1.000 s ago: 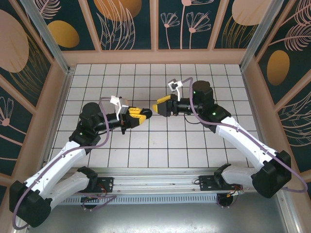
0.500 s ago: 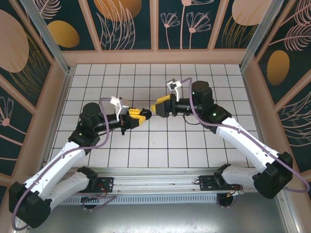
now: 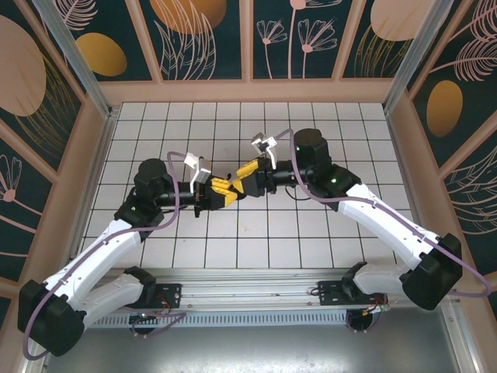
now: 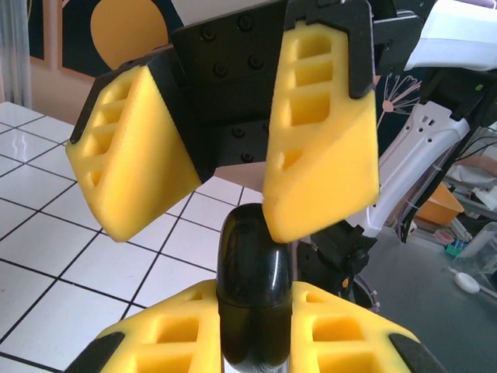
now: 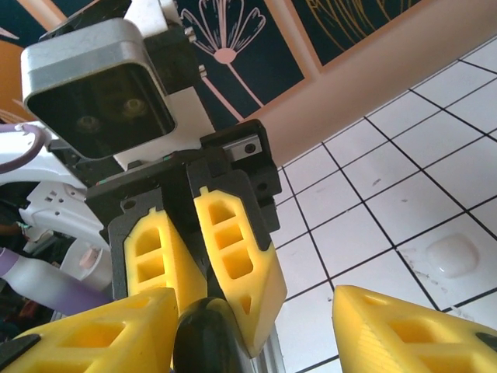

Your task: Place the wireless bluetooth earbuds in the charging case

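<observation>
Currently: glossy black rounded plastic charging case (image 4: 248, 264), mid-air above centre of white tiled table (image 3: 311, 233), pinched low by left gripper (image 3: 227, 187). Right gripper (image 3: 239, 177) fingers spread wide about its top. Likely light, rigid, slippery; take by flat sides.

Left gripper (image 3: 224, 187) and right gripper (image 3: 243, 174) bar the middle — tiled floor (image 3: 311, 225) around lies free.
</observation>
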